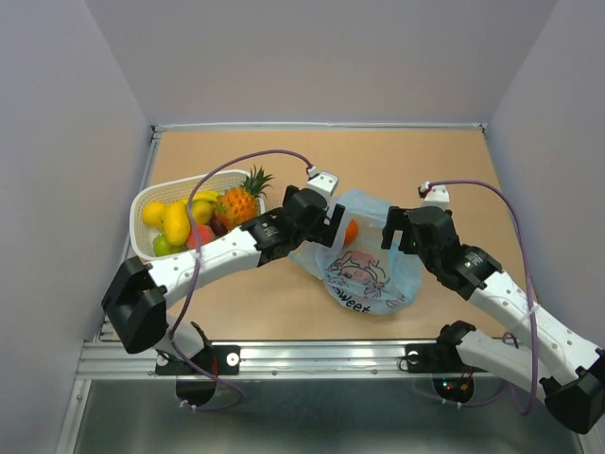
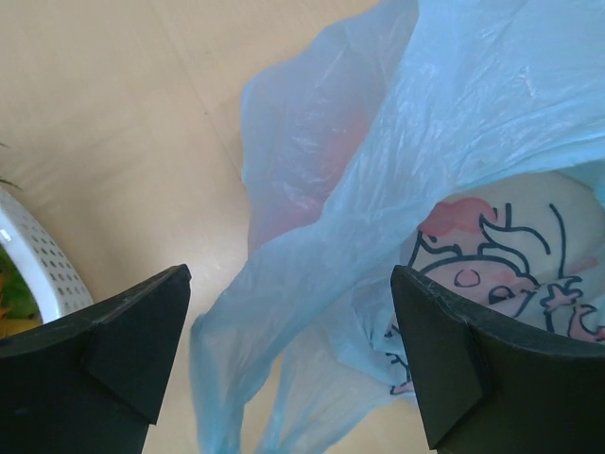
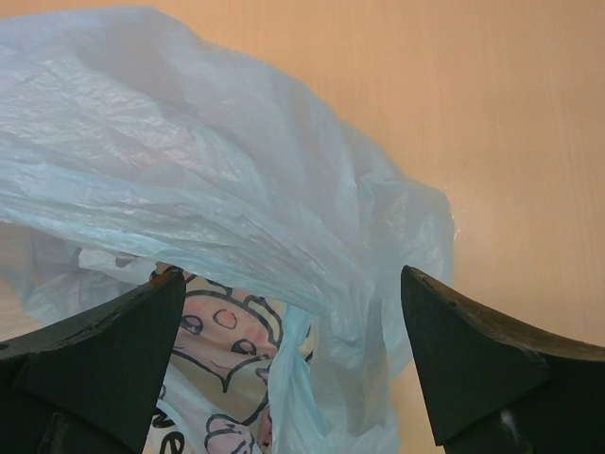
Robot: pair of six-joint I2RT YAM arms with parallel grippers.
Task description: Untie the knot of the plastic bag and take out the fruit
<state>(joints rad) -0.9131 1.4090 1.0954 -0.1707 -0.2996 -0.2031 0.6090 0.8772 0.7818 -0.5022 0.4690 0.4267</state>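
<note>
The light-blue plastic bag [image 1: 369,270] lies on the table between my grippers, cartoon print up. No tight knot shows; its handle loops [image 2: 274,378] hang loose. An orange fruit [image 1: 351,231] sits at the bag's open top and shows reddish through the film in the left wrist view [image 2: 307,175]. My left gripper [image 1: 331,225] [image 2: 291,284] is open over the bag's left edge, with loose film between its fingers. My right gripper [image 1: 393,227] [image 3: 293,284] is open over the bag's right side [image 3: 284,208], with a fold between its fingers.
A white slotted basket [image 1: 135,227] stands at the left with a pineapple [image 1: 243,200], a yellow mango [image 1: 176,225] and other fruit. Its corner shows in the left wrist view [image 2: 43,274]. Grey walls close in the table's back and sides.
</note>
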